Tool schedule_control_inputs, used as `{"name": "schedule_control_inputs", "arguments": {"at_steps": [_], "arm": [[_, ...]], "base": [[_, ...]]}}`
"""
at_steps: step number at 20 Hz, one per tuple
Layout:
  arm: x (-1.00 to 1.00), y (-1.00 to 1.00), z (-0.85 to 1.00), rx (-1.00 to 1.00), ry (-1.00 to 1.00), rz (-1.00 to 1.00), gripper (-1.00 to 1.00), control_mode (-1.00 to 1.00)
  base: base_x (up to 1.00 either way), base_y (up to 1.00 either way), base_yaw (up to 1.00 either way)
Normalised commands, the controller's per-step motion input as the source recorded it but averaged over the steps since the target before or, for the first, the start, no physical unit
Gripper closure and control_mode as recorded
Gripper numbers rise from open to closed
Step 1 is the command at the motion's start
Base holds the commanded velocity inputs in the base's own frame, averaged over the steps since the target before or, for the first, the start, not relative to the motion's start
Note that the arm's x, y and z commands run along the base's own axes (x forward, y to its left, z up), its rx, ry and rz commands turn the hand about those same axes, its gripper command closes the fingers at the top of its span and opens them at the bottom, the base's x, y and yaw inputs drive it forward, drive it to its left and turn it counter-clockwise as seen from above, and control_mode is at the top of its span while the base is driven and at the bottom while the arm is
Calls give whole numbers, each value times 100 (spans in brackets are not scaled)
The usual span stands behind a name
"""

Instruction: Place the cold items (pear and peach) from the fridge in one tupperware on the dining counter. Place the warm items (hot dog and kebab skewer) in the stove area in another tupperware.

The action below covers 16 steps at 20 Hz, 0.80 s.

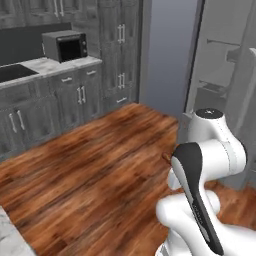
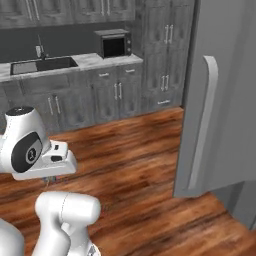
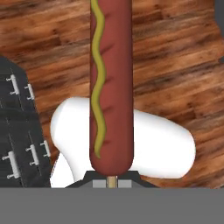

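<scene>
Already clamped at its lower end in the gripper (image 3: 112, 180), the hot dog (image 3: 110, 83) runs lengthwise straight up the hand view's centre, over bare wood floor (image 3: 175, 57); no tupperware nearby to judge bearing.

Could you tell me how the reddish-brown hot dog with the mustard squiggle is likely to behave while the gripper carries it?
The reddish-brown hot dog with a wavy mustard line probably stays fairly stiff: it runs straight out from the gripper without sagging. Its smooth, round skin looks slippery, so it could twist or slide. Being cylindrical, it would likely roll if set down on a flat surface.
</scene>
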Motion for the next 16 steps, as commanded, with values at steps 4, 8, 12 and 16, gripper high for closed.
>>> {"name": "schedule_control_inputs", "arguments": {"at_steps": [4, 8, 12, 16], "arm": [[0, 0, 0, 0, 0, 0, 100, 100], [0, 0, 0, 0, 0, 0, 100, 100], [0, 0, 0, 0, 0, 0, 100, 100], [0, 0, 0, 0, 0, 0, 100, 100]], "base": [[71, 33, 50], [100, 6, 38], [100, 1, 6], [100, 24, 0]]}}
